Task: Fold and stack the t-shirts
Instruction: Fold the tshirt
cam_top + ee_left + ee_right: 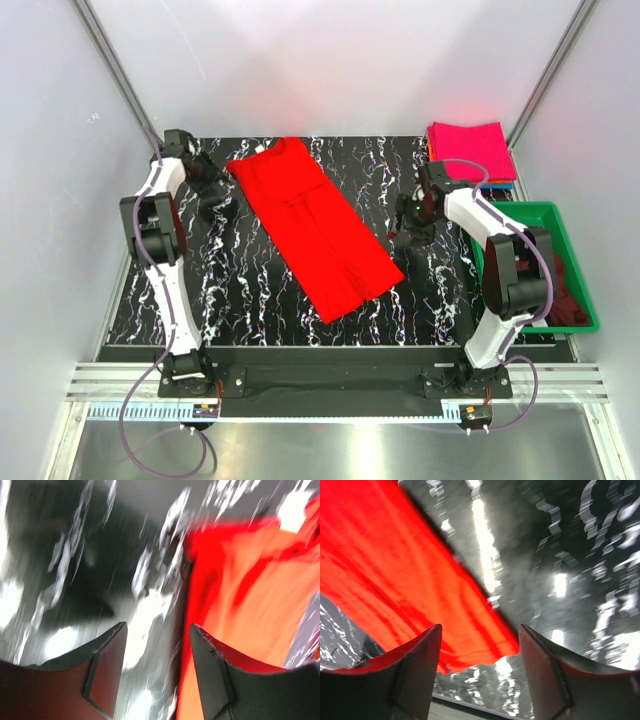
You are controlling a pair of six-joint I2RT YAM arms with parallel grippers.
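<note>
black marbled table (250, 300), white walls (60, 200) on three sides: the red shirt (315, 230) lies flat across the middle as a long narrow strip, running diagonally from the far left, collar end, to the near right, hem end. bare tabletop shows along both of its long edges, with the widest open stretch in the near left. a pink shirt (472, 150), folded square, sits at the far right corner, well apart from the red one. a maroon shirt (572, 300) lies bunched in the green bin (520, 210) at the table's right edge.

the left gripper (213, 205) hangs just beside the collar end, to its left, the arm reaching forward along the left edge with the elbow raised. its wrist view, blurred, shows the fingers (107, 650) spread apart over bare table, with the red shirt (250, 590) to their right. the right gripper (408, 228) stands just right of the hem end, its arm bent beside the bin. its fingers (425, 650) are also parted and grip nothing; the hem corner of the red shirt (395, 570) lies beyond them.
</note>
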